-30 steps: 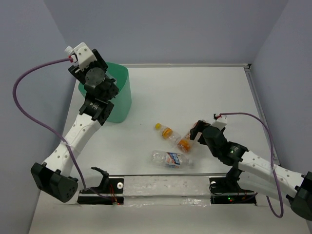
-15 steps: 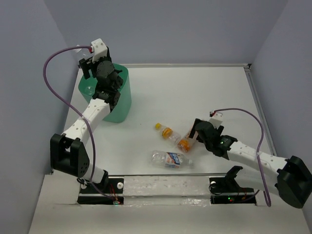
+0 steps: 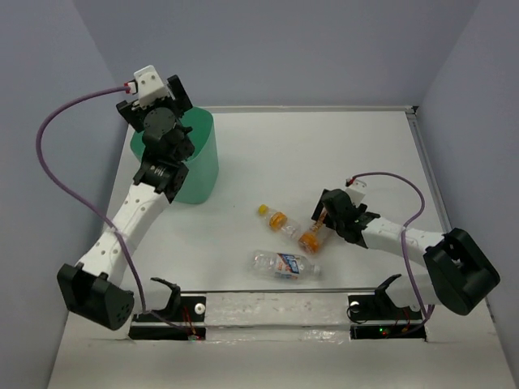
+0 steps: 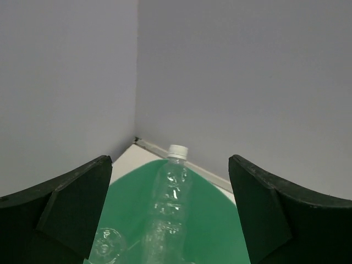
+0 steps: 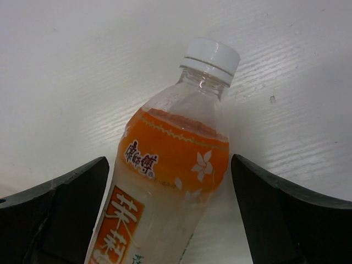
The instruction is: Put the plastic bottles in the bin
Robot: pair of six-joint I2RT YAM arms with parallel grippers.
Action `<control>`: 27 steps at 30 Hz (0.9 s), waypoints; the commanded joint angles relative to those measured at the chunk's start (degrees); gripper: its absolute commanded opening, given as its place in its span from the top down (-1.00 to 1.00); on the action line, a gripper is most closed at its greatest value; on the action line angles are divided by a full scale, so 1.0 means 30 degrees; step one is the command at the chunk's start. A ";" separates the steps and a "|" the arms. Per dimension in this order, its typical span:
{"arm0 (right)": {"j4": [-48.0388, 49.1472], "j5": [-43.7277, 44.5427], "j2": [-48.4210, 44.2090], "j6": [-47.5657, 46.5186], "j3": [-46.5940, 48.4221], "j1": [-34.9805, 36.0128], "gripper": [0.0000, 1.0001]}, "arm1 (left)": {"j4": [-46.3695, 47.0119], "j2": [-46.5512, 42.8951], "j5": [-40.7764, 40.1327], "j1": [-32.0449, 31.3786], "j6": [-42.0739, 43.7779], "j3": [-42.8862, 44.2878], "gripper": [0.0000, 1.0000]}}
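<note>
Bin [image 3: 203, 162] stands far left on the worktop [image 3: 324, 154], clear bottles [image 4: 168, 203] inside, your left jaws spread wide above it. Right of centre, your right jaws sit apart, straddling the orange-labelled bottle [image 5: 173, 159] lying on the worktop.

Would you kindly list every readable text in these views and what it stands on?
"康師傅": small white characters on the orange-labelled bottle, right wrist view.
"茉": large white character lower on that label; the rest is cut off.
On the blue-labelled bottle and the yellow-capped bottle, the print is too small to read.
</note>
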 commanded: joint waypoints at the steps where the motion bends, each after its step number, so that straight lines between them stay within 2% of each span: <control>1: 0.1237 0.0188 0.0560 0.0569 0.0836 -0.0446 -0.92 | -0.3240 -0.3523 0.2922 -0.0662 -0.4490 0.0426 -0.98; 7: 0.1179 0.1124 0.0386 0.0540 0.0662 -0.0622 -0.69 | -0.5472 -0.8502 0.6321 -0.1894 -0.7596 -0.3497 -0.98; 9: 0.0974 0.1593 -0.0109 0.0570 0.0515 -0.0622 -0.53 | -0.6031 -1.0290 0.7318 -0.1924 -0.7922 -0.4992 -0.98; 11: 0.0390 0.2003 -0.0637 0.0541 0.0426 -0.0622 -0.46 | -0.6850 -1.1375 0.7787 -0.1924 -0.7953 -0.5813 -0.98; 15: -0.1397 0.3233 -0.2774 -0.0421 0.0893 -0.0622 -0.16 | -0.8372 -1.3543 0.7471 -0.1924 -0.7952 -0.7133 -0.98; 19: -0.2950 0.4202 -0.5498 -0.1653 0.1450 -0.0622 -0.11 | -0.8495 -1.5713 0.7145 -0.1924 -0.7836 -0.8160 -0.98; 23: -0.2516 0.3063 -0.7493 -0.3322 0.3029 -0.0068 -0.07 | -0.8436 -1.6447 0.7028 -0.1895 -0.7806 -0.8248 -0.98; 26: -0.1637 0.3057 -0.6329 -0.5343 0.6159 0.1452 -0.07 | -0.8406 -1.7003 0.6881 -0.1895 -0.8069 -0.8307 -0.98; 27: -0.1228 0.3698 -0.4903 -0.6885 0.7183 0.2879 -0.09 | -0.8435 -1.7353 0.6794 -0.1895 -0.8186 -0.8249 -0.98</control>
